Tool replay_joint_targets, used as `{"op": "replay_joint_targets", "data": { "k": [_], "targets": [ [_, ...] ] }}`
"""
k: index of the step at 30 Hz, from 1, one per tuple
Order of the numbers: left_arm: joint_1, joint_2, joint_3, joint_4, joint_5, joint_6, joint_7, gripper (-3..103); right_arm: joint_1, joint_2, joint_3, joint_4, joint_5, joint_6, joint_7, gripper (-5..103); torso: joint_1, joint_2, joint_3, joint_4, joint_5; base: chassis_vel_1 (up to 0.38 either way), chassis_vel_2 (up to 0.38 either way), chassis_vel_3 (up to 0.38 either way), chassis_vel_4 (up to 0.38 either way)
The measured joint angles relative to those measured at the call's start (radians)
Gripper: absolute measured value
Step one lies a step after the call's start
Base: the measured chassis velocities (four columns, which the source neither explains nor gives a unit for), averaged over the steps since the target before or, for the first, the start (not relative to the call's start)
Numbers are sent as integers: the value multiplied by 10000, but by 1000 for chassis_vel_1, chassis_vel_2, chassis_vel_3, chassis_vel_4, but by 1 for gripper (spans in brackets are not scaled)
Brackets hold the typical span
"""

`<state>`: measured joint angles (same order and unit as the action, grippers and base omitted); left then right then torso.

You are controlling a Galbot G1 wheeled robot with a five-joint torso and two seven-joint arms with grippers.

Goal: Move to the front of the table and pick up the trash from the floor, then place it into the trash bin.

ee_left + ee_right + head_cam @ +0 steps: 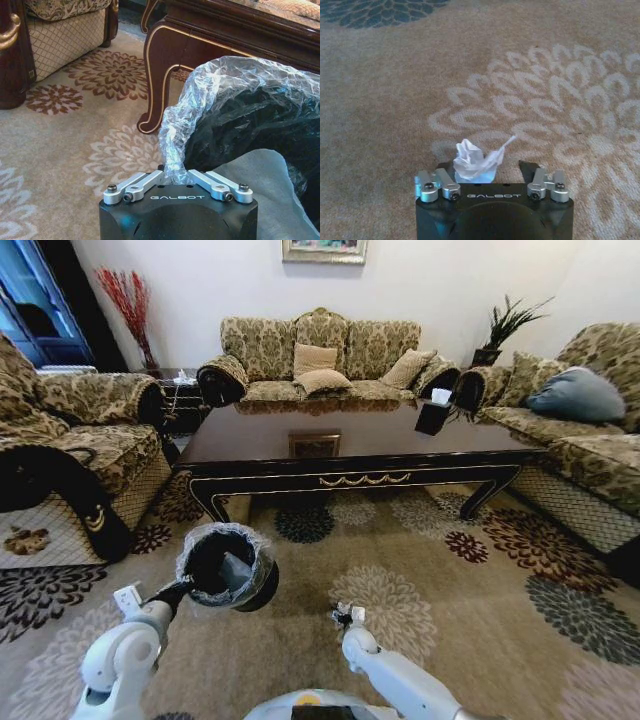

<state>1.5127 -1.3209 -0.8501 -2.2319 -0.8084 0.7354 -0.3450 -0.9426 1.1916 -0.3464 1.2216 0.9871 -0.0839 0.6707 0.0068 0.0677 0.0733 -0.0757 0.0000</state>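
Left tool (pixel 176 186): we see it clamped on the rim of the trash bin (pixel 228 565), pinching the liner (pixel 220 95), with the bin held tilted just in front of the worktop (pixel 350 440).
Right tool (pixel 492 186): we see the trash (pixel 476 161), a crumpled white paper, sitting between its fingers (pixel 439 185) above the carpet (pixel 395 100); the jaws stand fairly wide, so we judge the hold loose or not yet firm.
How the trash handles: we judge it very light, soft and springy. It should crush without harm but could slip or flutter free, so we would take it across its bulkiest fold, not by the thin tail that sticks out.
How the bin handles: light and rigid, we judge, but the liner is slick and thin, so the rim could slide in the grip.
Hard to make out: whether the paper touches either finger, what lies at the bottom of the bin, and where the smaller scrap is.
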Motion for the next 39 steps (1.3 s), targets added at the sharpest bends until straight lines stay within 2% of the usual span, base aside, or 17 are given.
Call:
{"op": "replay_joint_targets", "data": {
  "k": [1,5,7,11,13,17,19,20,23,24,28,29,31,32,33,36,39],
  "targets": [
    [0,0,0,0,0,0,0,2,0,0,0,0,0,0,0,74,0,0,0,0,0,0,0,0,0],
    [45,20,-24,-30,0,0,7,2,1,66,2,-139,-142,11,-70,52,0,0,0,1,0,0,0,0,0],
    [55,23,-27,-40,0,0,11,2,0,72,5,-157,-165,13,-79,52,0,0,0,1,0,0,0,0,0],
    [76,44,-58,-57,0,0,16,2,-57,-44,-34,-67,-258,17,-90,30,0,0,0,1,0,0,0,0,0],
    [77,45,-58,-63,0,0,16,2,-75,-99,-48,-17,-285,17,-95,30,0,0,0,0,0,0,0,0,0],
    [65,31,-47,-65,7,0,17,2,-156,-308,-71,185,-418,39,-137,9,0,0,0,0,0,0,0,0,0],
    [61,25,-37,-56,13,1,17,2,-172,-350,-70,245,-454,94,-172,9,0,0,0,0,0,0,0,0,0],
    [58,16,-11,-24,39,0,17,2,-197,-422,-56,366,-545,248,-294,4,0,0,0,0,1,0,0,0,0],
    [67,-37,119,104,141,0,16,2,-213,-726,58,918,-1028,1023,-1095,0,0,0,0,1,0,0,0,0,0],
    [67,-37,119,104,141,0,16,2,-213,-726,58,918,-1028,1023,-1095,0,0,0,0,1,0,0,0,0,0],
    [116,-94,383,265,202,0,18,2,-8,-1052,275,1597,-1858,2196,-2590,0,0,0,0,-1,0,0,0,0,0],
    [116,-94,383,265,202,0,18,2,-8,-1052,275,1597,-1858,2196,-2590,0,0,0,0,-1,0,0,0,0,0],
    [188,-120,633,442,285,-2,18,2,317,-1211,441,2045,-2175,3012,-3855,0,0,0,0,1,1,0,0,0,0],
    [207,-142,697,505,312,-2,17,2,414,-1241,479,2176,-2184,3237,-4194,0,0,0,0,1,0,0,0,0,0],
    [207,-142,697,505,312,-2,17,2,414,-1241,479,2176,-2184,3237,-4194,0,0,0,0,1,0,0,0,0,0],
    [270,-263,952,773,425,-2,18,2,836,-1395,491,2692,-1733,3997,-5385,0,0,0,0,2,1,0,0,0,0],
    [296,-304,1108,892,507,-2,17,2,1081,-1524,347,2914,-1321,4260,-5843,0,0,0,0,0,0,0,0,0,0]
  ]
}}
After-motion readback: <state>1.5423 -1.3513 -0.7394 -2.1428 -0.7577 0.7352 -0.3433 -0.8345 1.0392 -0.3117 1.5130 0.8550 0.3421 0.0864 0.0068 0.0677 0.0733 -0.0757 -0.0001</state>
